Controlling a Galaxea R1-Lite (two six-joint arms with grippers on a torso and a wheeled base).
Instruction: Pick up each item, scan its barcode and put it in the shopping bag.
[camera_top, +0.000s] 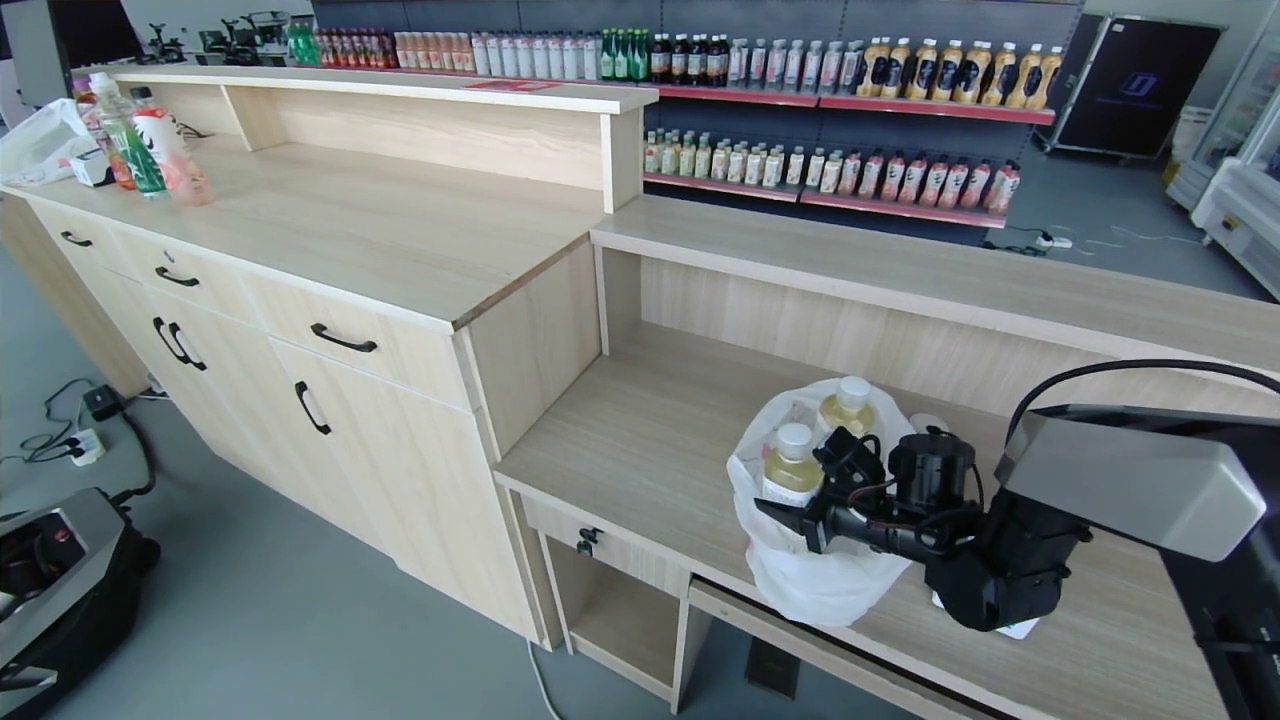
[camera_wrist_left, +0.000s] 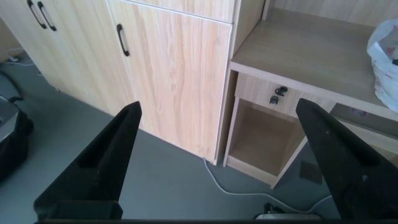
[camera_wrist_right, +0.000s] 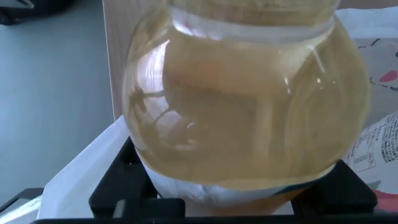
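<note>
From the head view, the right pincer (camera_top: 802, 474) is over the white shopping bag (camera_top: 800, 585), which sits on the low tabletop (camera_top: 650, 440). Its two fingers look pressed on a bottle (camera_top: 792, 455) of yellow drink with a white cap. That bottle is upright in the mouth of the bag, just beside a second bottle (camera_top: 848, 405) already inside. Far off, on the high tabletop, stand other bottles (camera_top: 150, 145) that may be next. From the left wrist view, the left pincer (camera_wrist_left: 219, 109) is spread wide and holds nothing. It hangs over the grey floor (camera_wrist_left: 155, 180) near a cupboard door (camera_wrist_left: 180, 68), well apart from the bag. From the right wrist view, the bottle (camera_wrist_right: 242, 93) is very close, with the dark fingers (camera_wrist_right: 124, 193) hugging its sides and white bag plastic (camera_wrist_right: 81, 168) under it. The step now looks like putting this bottle in the bag. To do it well, the pincer should go straight down and slow, so it does not bump the second bottle. It should let go only when the bottle's bottom rests on something firm. Then it should lift straight up, so its fingers do not catch the thin plastic and drag the bag along.
</note>
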